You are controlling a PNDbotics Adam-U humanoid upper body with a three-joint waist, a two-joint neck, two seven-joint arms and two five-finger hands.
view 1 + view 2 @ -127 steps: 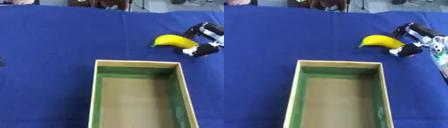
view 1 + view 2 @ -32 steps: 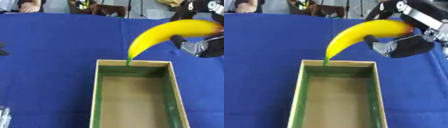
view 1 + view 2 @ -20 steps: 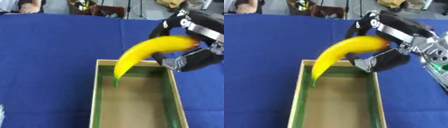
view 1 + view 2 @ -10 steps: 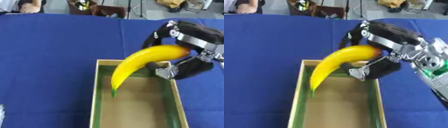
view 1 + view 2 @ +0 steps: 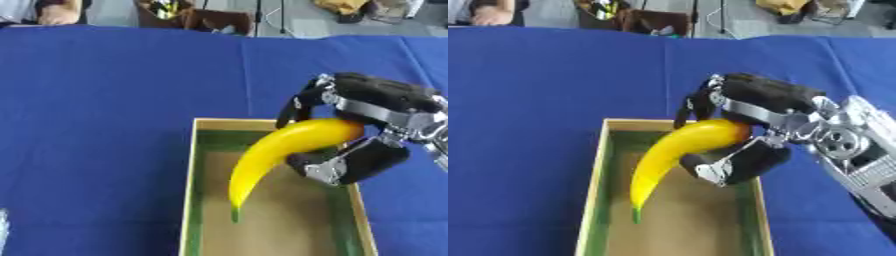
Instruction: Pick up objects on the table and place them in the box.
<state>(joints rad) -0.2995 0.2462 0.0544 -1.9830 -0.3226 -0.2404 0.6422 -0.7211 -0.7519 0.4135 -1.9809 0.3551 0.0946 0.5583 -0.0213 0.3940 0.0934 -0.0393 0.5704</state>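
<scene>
The right hand [image 5: 741,131] grasps the curved yellow banana [image 5: 284,156], held tilted above the far end of the green-lined wooden box [image 5: 194,170]. Releasing here risks the stem tip [image 5: 234,216] striking first and the banana tipping against a wall.

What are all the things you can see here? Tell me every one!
banana: one, yellow with a green tip, held over the box, tip pointing down into it.
box: one, tan rim, green inner walls, brown floor, on the near middle of the table.
table cloth: one, blue, covering the whole table.
clutter: dark and yellow things beyond the table's far edge, too blurred to name.
right robot hand: one, black and silver, coming in from the right, fingers and thumb curled round the banana's thick end.
left robot hand: not in view.
</scene>
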